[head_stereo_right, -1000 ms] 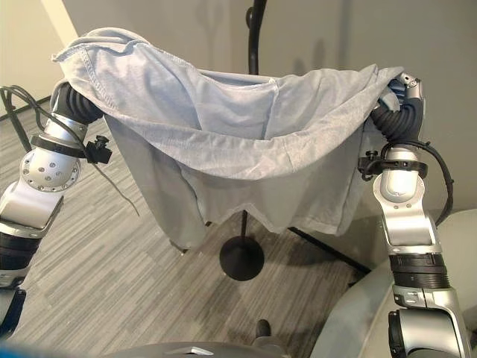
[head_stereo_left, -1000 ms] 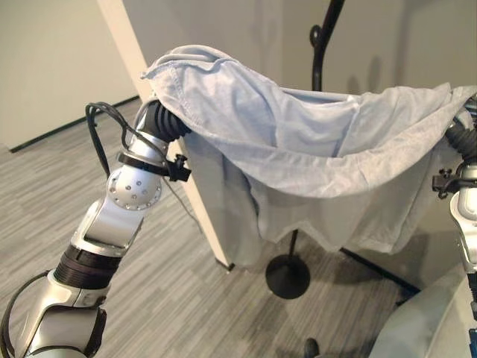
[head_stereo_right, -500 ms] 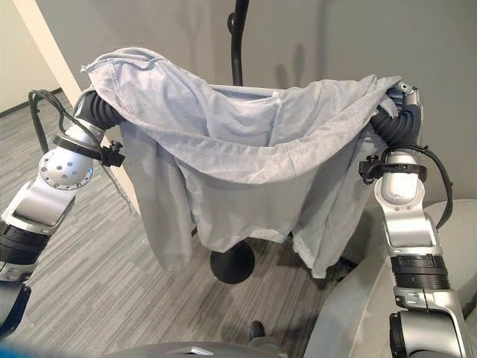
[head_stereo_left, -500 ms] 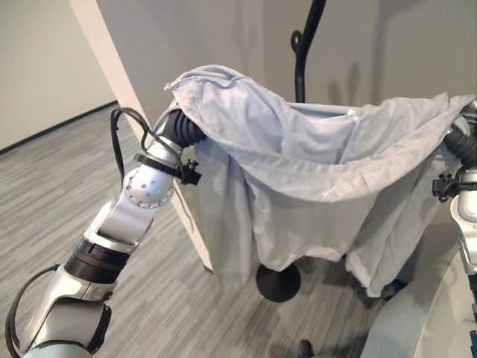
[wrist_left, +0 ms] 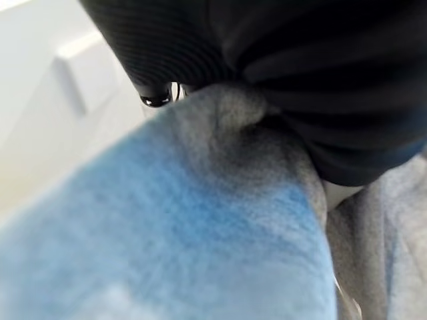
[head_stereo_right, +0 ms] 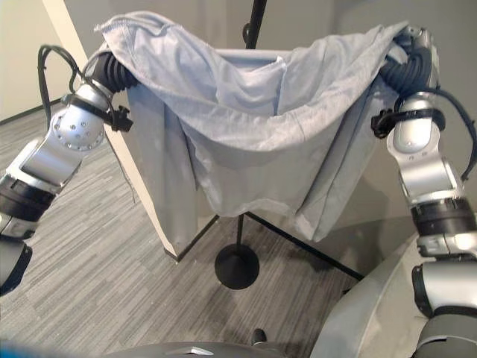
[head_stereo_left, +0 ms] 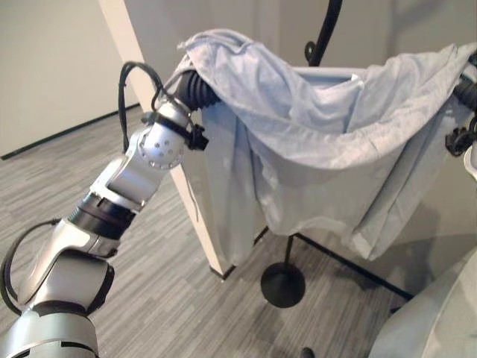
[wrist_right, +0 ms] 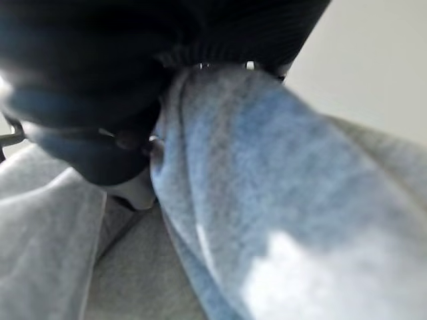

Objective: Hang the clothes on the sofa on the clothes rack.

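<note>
The pale grey garment (head_stereo_right: 246, 112) hung stretched between both raised arms, sagging in the middle, probably to spread it wide for the black clothes rack (head_stereo_right: 238, 224) standing just behind it. The left hand (wrist_left: 267, 60) and right hand (head_stereo_right: 419, 46) were closed on the cloth, each gripping an edge of it
</note>
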You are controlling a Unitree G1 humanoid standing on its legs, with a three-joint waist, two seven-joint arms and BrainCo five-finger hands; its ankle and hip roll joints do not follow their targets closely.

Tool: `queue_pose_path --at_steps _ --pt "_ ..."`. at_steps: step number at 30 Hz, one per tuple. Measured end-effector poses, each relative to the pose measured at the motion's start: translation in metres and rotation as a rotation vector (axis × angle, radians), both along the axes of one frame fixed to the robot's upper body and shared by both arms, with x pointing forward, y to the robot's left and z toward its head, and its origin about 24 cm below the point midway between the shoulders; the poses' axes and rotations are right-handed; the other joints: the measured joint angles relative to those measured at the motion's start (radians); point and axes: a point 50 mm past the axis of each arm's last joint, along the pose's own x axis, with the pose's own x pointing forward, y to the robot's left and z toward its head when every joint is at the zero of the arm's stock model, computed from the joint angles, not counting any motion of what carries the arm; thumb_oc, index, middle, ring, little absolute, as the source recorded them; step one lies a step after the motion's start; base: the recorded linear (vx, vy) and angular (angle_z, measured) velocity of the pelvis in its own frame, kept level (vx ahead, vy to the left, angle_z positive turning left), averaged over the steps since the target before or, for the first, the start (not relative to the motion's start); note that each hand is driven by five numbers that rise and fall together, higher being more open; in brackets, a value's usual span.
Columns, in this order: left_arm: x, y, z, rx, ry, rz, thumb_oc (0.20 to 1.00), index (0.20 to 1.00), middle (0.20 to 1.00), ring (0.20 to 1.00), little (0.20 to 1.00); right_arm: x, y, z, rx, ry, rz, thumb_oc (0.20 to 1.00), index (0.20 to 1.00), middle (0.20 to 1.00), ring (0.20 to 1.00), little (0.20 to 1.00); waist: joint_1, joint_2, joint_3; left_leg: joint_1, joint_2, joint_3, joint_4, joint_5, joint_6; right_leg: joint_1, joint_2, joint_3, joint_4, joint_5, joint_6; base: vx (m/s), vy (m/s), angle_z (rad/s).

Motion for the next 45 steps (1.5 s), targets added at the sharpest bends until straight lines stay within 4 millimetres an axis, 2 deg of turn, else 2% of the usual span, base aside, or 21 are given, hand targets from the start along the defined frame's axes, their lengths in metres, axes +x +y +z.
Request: queue_pose_path --at_steps 3,5,9,12,17,26,30,33,45 --pt "0.018 -0.003 0.007 0.085 -0.004 0.081 0.200 0.200 0.200 0.200 0.200 0.019 0.009 0.008 -0.049 0.070 -0.018 0.200 0.200 0.200 0.200 0.200 -0.003 0.000 -0.004 0.000 -0.001 -0.003 0.000 0.001 0.001 0.002 -0.002 -0.006 0.000 -0.001 0.001 -0.03 -0.020 0.04" --pt "0.026 -0.003 0.012 0.133 -0.009 0.134 0.200 0.200 0.200 0.200 0.200 0.025 0.018 0.017 -0.089 0.076 -0.006 0.200 0.200 0.200 0.200 0.200 -0.004 0.000 -0.004 -0.004 -0.001 -0.007 0.000 0.002 0.002 0.000 -0.003 -0.009 0.000 0.000 0.000 -0.05 -0.023 0.05" --pt "0.045 -0.004 0.013 0.197 0.021 0.227 0.200 0.200 0.200 0.200 0.200 0.044 0.037 0.034 -0.164 0.118 -0.022 0.200 0.200 0.200 0.200 0.200 -0.008 0.004 -0.012 -0.024 -0.003 -0.013 0.001 0.007 0.007 -0.017 -0.005 -0.017 0.001 0.000 -0.001 -0.06 -0.021 0.05" --pt "0.053 -0.005 0.008 0.240 0.045 0.271 0.200 0.200 0.200 0.200 0.200 0.053 0.057 0.041 -0.173 0.135 0.020 0.200 0.200 0.200 0.200 0.200 -0.009 0.006 -0.021 -0.062 -0.003 -0.020 0.006 0.019 0.006 -0.052 -0.004 -0.024 0.005 0.017 -0.019 -0.09 -0.021 0.07" --pt "0.059 -0.005 -0.004 0.289 0.062 0.308 0.200 0.200 0.200 0.200 0.200 0.061 0.071 0.025 -0.228 0.204 0.049 0.200 0.200 0.200 0.200 0.200 -0.006 0.007 -0.021 -0.090 -0.002 -0.023 0.006 0.021 0.007 -0.077 -0.003 -0.028 0.006 0.020 -0.022 -0.05 -0.018 0.01" --pt "0.070 -0.017 -0.030 0.314 0.137 0.324 0.200 0.200 0.200 0.200 0.200 0.078 0.082 -0.015 -0.305 0.376 0.006 0.200 0.200 0.200 0.200 0.200 -0.004 0.009 -0.022 -0.161 -0.005 -0.028 0.006 0.032 0.009 -0.145 -0.006 -0.033 0.006 0.029 -0.027 -0.04 -0.013 0.02" --pt "0.073 -0.022 -0.039 0.334 0.164 0.330 0.200 0.200 0.200 0.200 0.200 0.082 0.080 -0.029 -0.335 0.444 -0.039 0.200 0.200 0.200 0.200 0.200 -0.003 0.012 -0.020 -0.183 -0.005 -0.029 0.006 0.033 0.009 -0.167 -0.005 -0.036 0.006 0.031 -0.028 -0.01 -0.005 0.01" --pt "0.073 -0.026 -0.041 0.340 0.167 0.319 0.200 0.200 0.200 0.200 0.200 0.083 0.077 -0.033 -0.380 0.470 -0.065 0.200 0.200 0.200 0.200 0.200 -0.003 0.014 -0.018 -0.190 -0.006 -0.032 0.006 0.033 0.009 -0.171 -0.005 -0.040 0.006 0.031 -0.028 0.00 0.000 0.01" --pt "0.073 -0.023 -0.038 0.339 0.161 0.326 0.200 0.200 0.200 0.200 0.200 0.082 0.064 -0.034 -0.367 0.490 -0.114 0.200 0.200 0.200 0.200 0.200 -0.005 0.019 -0.015 -0.187 -0.006 -0.039 0.006 0.034 0.009 -0.166 -0.003 -0.045 0.006 0.030 -0.027 0.00 0.000 0.00"
